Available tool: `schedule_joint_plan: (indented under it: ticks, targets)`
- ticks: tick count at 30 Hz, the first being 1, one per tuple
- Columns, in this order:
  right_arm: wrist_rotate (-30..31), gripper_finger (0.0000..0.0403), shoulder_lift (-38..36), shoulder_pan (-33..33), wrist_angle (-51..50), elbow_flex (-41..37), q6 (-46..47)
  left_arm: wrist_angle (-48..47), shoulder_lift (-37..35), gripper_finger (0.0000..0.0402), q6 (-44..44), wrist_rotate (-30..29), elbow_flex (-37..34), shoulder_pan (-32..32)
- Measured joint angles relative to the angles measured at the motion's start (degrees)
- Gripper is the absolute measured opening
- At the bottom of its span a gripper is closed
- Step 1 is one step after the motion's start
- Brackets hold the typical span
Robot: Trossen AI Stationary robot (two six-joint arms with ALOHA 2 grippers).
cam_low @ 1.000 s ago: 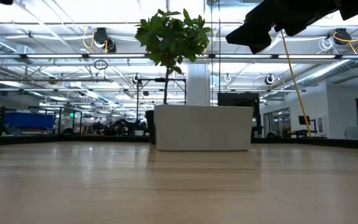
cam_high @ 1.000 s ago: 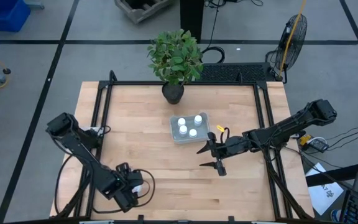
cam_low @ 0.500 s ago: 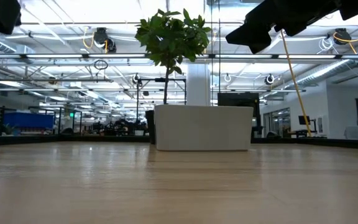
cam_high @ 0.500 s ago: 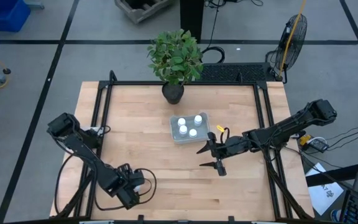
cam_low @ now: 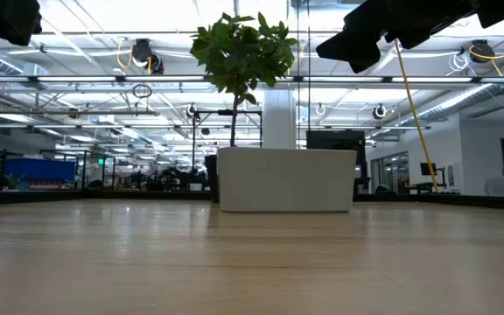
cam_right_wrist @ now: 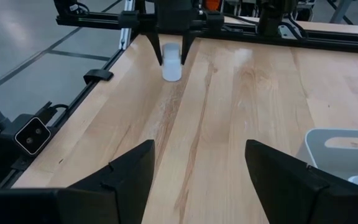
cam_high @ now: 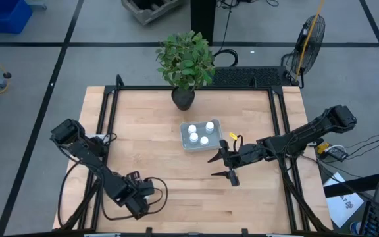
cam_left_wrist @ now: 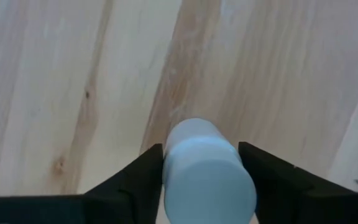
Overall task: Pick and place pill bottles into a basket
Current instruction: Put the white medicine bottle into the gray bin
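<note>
High view: the left claw (cam_high: 139, 197) sits near the front-left of the wooden surface (cam_high: 143, 145); the basket (cam_high: 201, 134), with four pill bottles (cam_high: 198, 133) inside, lies mid-surface beside a potted plant (cam_high: 185, 62). The right claw (cam_high: 224, 166), spread wide, hovers just in front of the basket. Left wrist view: the claw pinches one white bottle (cam_left_wrist: 207, 171) between its fingers (cam_left_wrist: 135, 180). Right wrist view: that held bottle (cam_right_wrist: 171, 61) shows far across the surface.
</note>
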Motion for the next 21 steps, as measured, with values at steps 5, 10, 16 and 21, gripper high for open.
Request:
schedule_joint_plan:
  ticks: [5,10,16,21]
  targets:
    - [0.0,0.0242,0.0,0.0,0.0,0.0,0.0,0.6,0.0,0.0182,1.2,0.3,0.0,0.1]
    - [0.0,0.0242,0.0,0.0,0.0,0.0,0.0,0.5,0.0,0.0195,5.9,-3.9,0.0,2.0]
    - [0.0,0.0242,0.0,0.0,0.1,0.0,0.0,0.6,-0.8,0.0206,16.7,-8.5,0.0,8.6]
    - [0.0,0.0242,0.0,0.0,0.0,0.0,0.0,2.2,-3.6,0.0181,28.5,-8.9,0.0,16.0]
